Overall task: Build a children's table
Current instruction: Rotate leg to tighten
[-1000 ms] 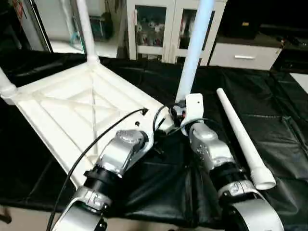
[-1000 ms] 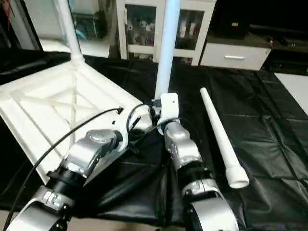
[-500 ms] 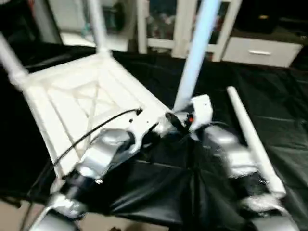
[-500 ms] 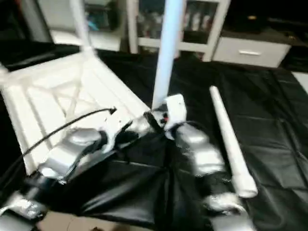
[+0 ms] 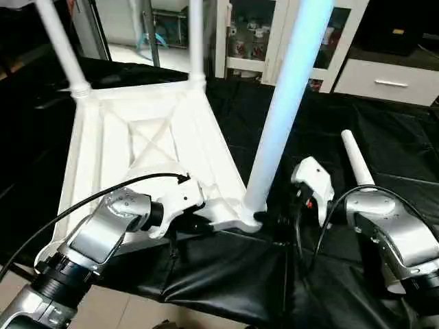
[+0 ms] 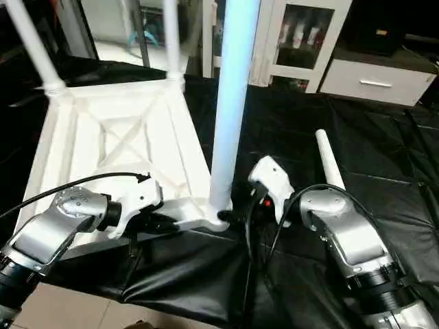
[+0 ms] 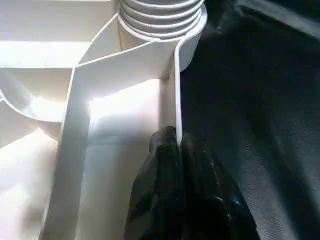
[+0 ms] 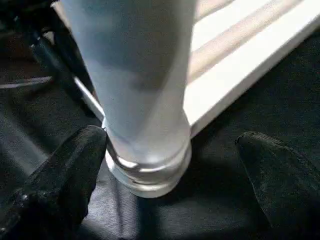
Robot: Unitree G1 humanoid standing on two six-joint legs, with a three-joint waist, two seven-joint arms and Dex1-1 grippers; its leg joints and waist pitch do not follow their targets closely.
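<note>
The white tabletop (image 5: pixel 137 137) lies upside down on the black-covered work table, its X ribs facing up. Two legs (image 5: pixel 60 44) (image 5: pixel 195 38) stand in its far corner sockets. A third leg (image 5: pixel 285 110) stands upright in the near corner socket. My left gripper (image 7: pixel 176 142) is shut on the tabletop's thin rim just beside that socket. My right gripper (image 8: pixel 170 142) is open, one black finger (image 8: pixel 65 185) on each side of the near leg's base, apart from it. The fourth leg (image 5: pixel 357 161) lies loose on the cloth, behind my right arm.
The black cloth hangs over the work table's front edge (image 5: pixel 226 274), close under both grippers. White cabinets with glass doors (image 5: pixel 254 34) and a drawer unit (image 5: pixel 384 79) stand beyond the table. A black cable (image 5: pixel 82 212) runs along my left forearm.
My right gripper has opened off the near leg's base, and the leg stays standing in its socket. The left gripper keeps its pinch on the rim. The head view has shifted.
</note>
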